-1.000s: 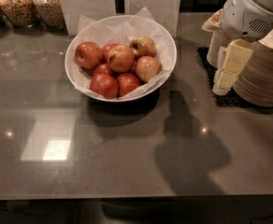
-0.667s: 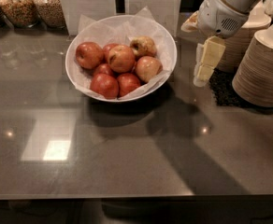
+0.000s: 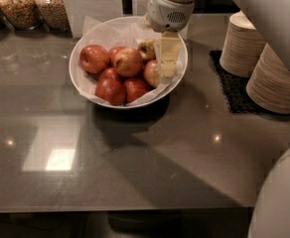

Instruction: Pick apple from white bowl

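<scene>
POISED OVER THE FRUIT: The robot's pale-yellow tool hangs above the right side of the wide white paper-lined bowl, near the far edge of the dark grey counter. The large red-orange apple sits mid-bowl, just left of the tool. How far the tool gapes cannot be told, and it seemingly holds nothing. A clean pick means shifting left, centring and descending straight. No writing is legible.

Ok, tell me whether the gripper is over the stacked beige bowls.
No, the gripper hangs over the right side of the white bowl.
</scene>
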`<state>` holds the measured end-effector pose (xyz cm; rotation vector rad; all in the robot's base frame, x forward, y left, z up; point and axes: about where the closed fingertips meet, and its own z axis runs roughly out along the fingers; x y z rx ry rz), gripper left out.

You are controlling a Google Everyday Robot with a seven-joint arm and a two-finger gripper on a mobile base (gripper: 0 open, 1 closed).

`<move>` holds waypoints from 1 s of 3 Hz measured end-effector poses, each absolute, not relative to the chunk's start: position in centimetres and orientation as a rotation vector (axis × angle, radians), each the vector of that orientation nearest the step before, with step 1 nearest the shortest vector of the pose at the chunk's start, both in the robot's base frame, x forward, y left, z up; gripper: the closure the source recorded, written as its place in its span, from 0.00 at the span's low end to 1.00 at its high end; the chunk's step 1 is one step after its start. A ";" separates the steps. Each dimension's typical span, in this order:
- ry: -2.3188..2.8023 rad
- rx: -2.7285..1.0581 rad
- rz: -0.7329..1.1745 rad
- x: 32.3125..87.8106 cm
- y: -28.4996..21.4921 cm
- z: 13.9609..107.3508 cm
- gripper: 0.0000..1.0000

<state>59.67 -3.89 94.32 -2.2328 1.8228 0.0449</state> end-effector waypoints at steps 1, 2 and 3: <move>1.759 -2.293 -0.007 60.6 0.2 94.3 0.00; 1.748 -2.276 -0.015 61.2 0.6 94.3 0.00; 1.696 -2.233 0.057 62.6 -0.1 92.8 0.00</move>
